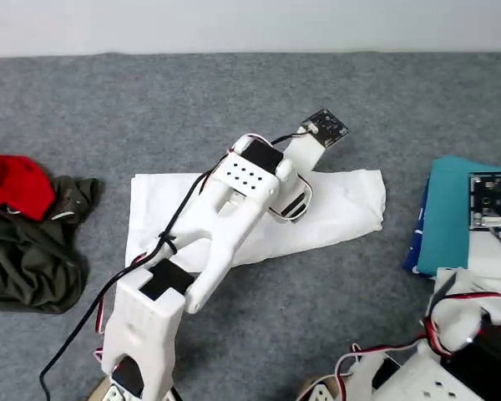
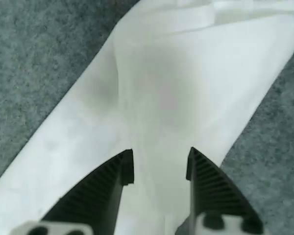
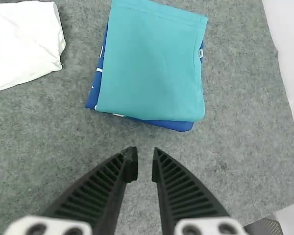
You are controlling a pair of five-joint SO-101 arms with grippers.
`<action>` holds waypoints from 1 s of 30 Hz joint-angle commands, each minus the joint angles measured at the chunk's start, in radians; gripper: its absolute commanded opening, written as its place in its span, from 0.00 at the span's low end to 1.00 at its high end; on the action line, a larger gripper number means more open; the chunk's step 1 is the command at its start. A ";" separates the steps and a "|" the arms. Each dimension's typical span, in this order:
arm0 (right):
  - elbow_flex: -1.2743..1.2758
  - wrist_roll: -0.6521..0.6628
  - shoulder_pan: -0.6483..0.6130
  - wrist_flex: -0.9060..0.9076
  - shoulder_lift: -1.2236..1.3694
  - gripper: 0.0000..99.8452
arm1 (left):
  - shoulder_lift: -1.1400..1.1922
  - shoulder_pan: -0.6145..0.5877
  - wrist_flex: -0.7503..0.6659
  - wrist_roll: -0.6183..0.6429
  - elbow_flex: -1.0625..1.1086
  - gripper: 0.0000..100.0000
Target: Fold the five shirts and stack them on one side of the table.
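Felt tabletop (image 1: 267,326), white wall (image 1: 234,25) behind; left pincer (image 2: 159,166) released over white shirt (image 2: 176,88), right pincer (image 3: 142,164) barely apart.

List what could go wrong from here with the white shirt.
The left hand is open over the white shirt, which lies unevenly folded. Pinching only the top layer may pull the fold apart. Dragging the white shirt toward the teal shirt may shove that one askew.
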 commanded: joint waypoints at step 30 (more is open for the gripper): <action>0.158 -0.235 -0.533 -0.298 0.440 0.06 | -0.180 -0.103 0.364 0.021 -0.415 0.09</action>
